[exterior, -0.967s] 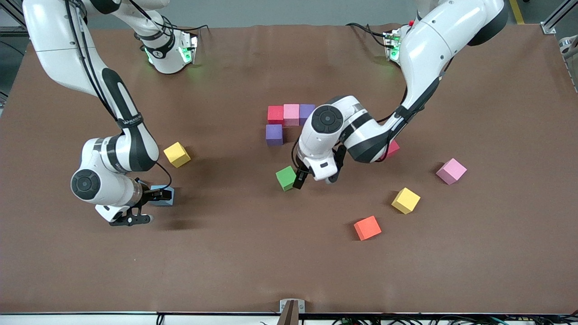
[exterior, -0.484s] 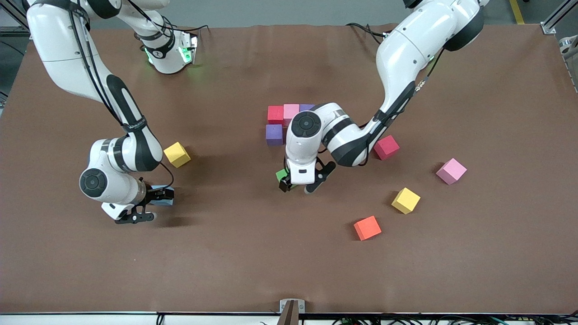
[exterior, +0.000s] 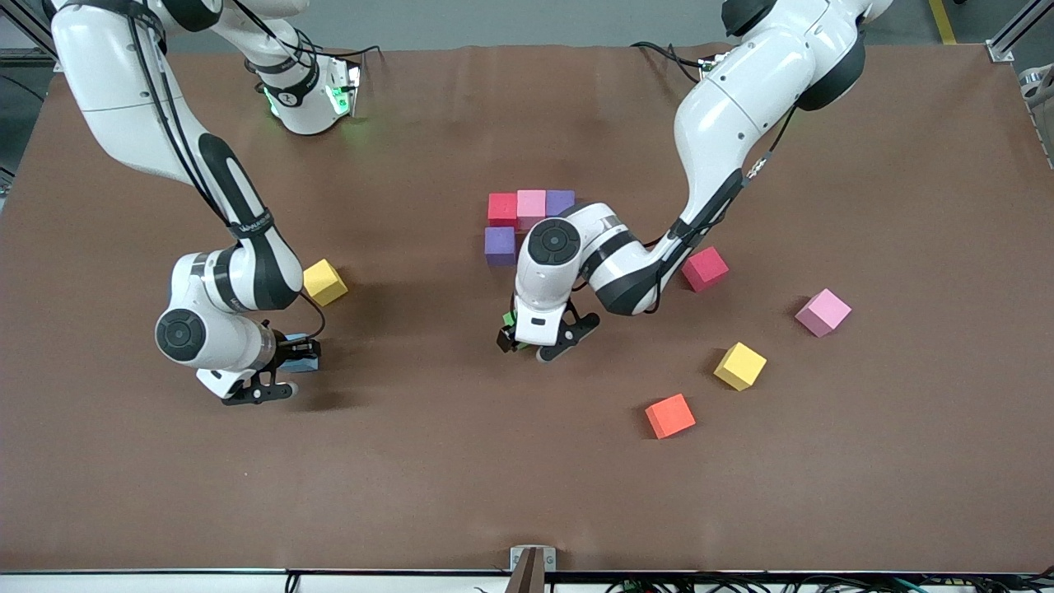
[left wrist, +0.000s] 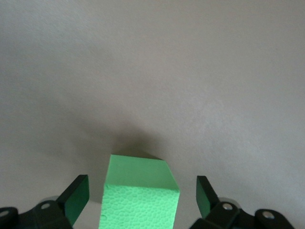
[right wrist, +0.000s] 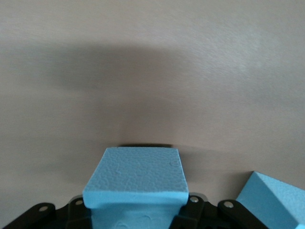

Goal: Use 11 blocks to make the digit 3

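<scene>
Currently the right pincer (right wrist: 138,210), lower left of the front view, is clamped on a blue block (right wrist: 136,183), apparently ready to carry it. A second blue block (right wrist: 271,198) lies just beside it. The left pincer (left wrist: 140,200), mid-frame, stands apart astride the green block (left wrist: 140,191), neither finger touching yet; the straddle suits a squeeze. Above it in the frame sits the started digit 3 (exterior: 527,218): red block (exterior: 502,207), pink block (exterior: 531,203) and purple block (exterior: 561,200) in a bar, with another purple block (exterior: 500,245) below the red. Loose blocks remain scattered on the counter (exterior: 412,494).
</scene>
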Controlling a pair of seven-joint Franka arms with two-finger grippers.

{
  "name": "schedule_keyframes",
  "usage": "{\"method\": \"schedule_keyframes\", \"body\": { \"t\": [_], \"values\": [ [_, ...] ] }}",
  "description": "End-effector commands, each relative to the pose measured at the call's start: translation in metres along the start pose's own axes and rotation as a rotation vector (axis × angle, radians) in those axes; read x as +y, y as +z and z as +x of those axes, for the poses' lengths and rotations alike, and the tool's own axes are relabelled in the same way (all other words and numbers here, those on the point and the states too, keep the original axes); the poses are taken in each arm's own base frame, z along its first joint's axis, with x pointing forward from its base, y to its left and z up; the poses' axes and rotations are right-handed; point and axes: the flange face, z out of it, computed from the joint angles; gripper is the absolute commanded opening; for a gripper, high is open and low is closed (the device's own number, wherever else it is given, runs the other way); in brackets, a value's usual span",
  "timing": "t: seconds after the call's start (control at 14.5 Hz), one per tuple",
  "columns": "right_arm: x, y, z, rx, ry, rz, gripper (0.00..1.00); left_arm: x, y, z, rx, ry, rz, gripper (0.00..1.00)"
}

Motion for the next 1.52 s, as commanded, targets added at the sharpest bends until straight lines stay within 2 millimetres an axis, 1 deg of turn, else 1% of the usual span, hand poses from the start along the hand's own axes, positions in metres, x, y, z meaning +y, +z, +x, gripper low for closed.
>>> {"method": "schedule_keyframes", "body": {
  "t": [0.0, 0.21, 0.35, 0.41, 0.55, 0.62, 0.69, 0.76, 0.83, 0.9, 0.97, 1.11, 1.24, 1.38, 1.45],
  "values": [
    [-0.023, -0.022, 0.003, -0.005, -0.027, -0.001, 0.34, 0.006, 0.006, -0.01, -0.001, 0.03, -0.009, 0.99],
    [-0.046, -0.026, 0.003, 0.0, -0.016, 0.005, 0.34, 0.002, 0.018, -0.013, -0.012, 0.028, 0.007, 0.98],
    [-0.066, -0.032, 0.001, 0.005, 0.012, 0.0, 0.34, 0.001, 0.025, -0.017, -0.016, 0.033, 0.012, 0.94],
    [-0.077, -0.033, 0.0, 0.006, 0.018, -0.002, 0.34, 0.0, 0.027, -0.018, -0.019, 0.032, 0.015, 0.82],
    [-0.101, -0.032, -0.003, 0.007, 0.044, -0.006, 0.34, 0.002, 0.022, -0.018, -0.018, 0.018, 0.01, 0.45],
    [-0.113, -0.03, -0.005, 0.006, 0.053, -0.009, 0.34, 0.002, 0.02, -0.017, -0.015, 0.017, 0.01, 0.24],
    [-0.121, -0.03, -0.006, 0.008, 0.063, -0.011, 0.34, 0.002, 0.017, -0.015, -0.012, 0.016, 0.011, 0.13],
    [-0.134, -0.029, -0.008, 0.007, 0.068, -0.012, 0.34, 0.003, 0.009, -0.006, -0.003, 0.007, 0.004, 0.08],
    [-0.141, -0.029, -0.009, 0.009, 0.077, -0.007, 0.34, 0.004, -0.001, 0.007, 0.007, -0.006, -0.008, 0.03],
    [-0.152, -0.028, -0.011, 0.007, 0.083, 0.003, 0.34, 0.002, -0.011, 0.025, 0.018, -0.02, -0.006, 0.01],
    [-0.16, -0.028, -0.012, 0.006, 0.088, 0.01, 0.34, -0.001, -0.017, 0.041, 0.028, -0.033, -0.001, 0.01],
    [-0.18, -0.026, -0.017, 0.004, 0.102, 0.019, 0.34, -0.002, -0.046, 0.075, 0.064, -0.061, -0.025, 0.01],
    [-0.203, -0.024, -0.021, 0.022, 0.136, 0.023, 0.34, -0.009, -0.067, 0.104, 0.078, -0.071, -0.016, 0.01],
    [-0.241, -0.019, -0.031, 0.046, 0.148, 0.024, 0.34, -0.02, -0.082, 0.133, 0.088, -0.021, 0.017, 0.01],
    [-0.259, -0.017, -0.036, 0.061, 0.151, 0.028, 0.34, -0.028, -0.083, 0.147, 0.088, 0.004, 0.038, 0.01]
  ]
}}
